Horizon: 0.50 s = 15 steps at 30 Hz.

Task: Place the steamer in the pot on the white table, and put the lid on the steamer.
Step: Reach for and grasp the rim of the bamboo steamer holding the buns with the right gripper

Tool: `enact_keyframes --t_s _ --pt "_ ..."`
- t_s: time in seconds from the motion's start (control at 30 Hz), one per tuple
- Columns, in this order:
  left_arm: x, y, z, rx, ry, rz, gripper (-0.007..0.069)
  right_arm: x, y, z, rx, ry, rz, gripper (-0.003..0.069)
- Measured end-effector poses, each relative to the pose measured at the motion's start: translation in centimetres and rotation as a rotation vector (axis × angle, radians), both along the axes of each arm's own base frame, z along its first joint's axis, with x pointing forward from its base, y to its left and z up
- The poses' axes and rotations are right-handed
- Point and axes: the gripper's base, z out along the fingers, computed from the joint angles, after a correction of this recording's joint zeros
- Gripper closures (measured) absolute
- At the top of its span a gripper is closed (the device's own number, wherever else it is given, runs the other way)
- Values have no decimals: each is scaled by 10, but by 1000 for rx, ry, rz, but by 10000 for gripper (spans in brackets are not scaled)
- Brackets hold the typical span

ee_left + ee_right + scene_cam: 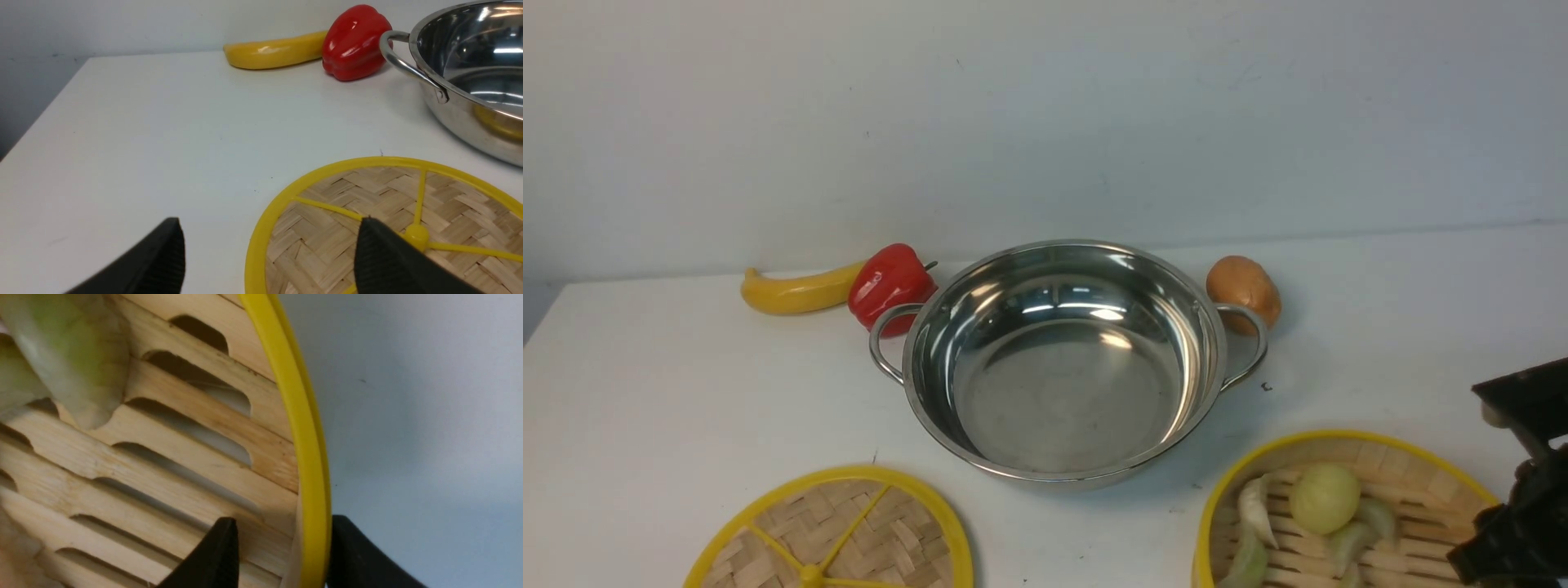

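1. Left pincer [271,261]: spread, holding nothing.

2. Lid [388,212]: lies flat on the table [645,367], partly beneath the left pincer. One finger hangs over the weave beside the knob [416,236], the other out past the rim. I judge it light and stiff, with a smooth rim. I would take it by the knob or pinch across the rim.

3. Pot [1062,359]: stands empty ahead of both pincers and between them. The steel is slick, so I expect it may skid if nudged.

4. Steamer [1339,506]: sits on the table at the right pincer, not yet in the pot. I rate the bamboo as light and rigid, with a thin wall. The pale food [1325,496] lies loose on the slats, so I would carry it level.

5. Right pincer [286,559]: spread astride the steamer wall. One finger is inside, apart from the wall, and the other is outside, close against the yellow rim. It is not yet pinching. The wall under the rim seems the sound hold.
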Motion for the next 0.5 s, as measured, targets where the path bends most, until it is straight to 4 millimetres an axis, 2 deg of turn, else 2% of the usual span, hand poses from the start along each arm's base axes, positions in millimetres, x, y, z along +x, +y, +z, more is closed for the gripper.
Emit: enact_keyframes --t_s 0.2,0.33,0.5 --pt "0 0 0 0 0 0 111 7 -1 7 -23 -18 5 606" --pt "0 0 0 0 0 0 111 9 -2 12 -47 0 36 606" --pt "0 0 0 0 0 0 111 23 -4 35 -68 -3 33 603"
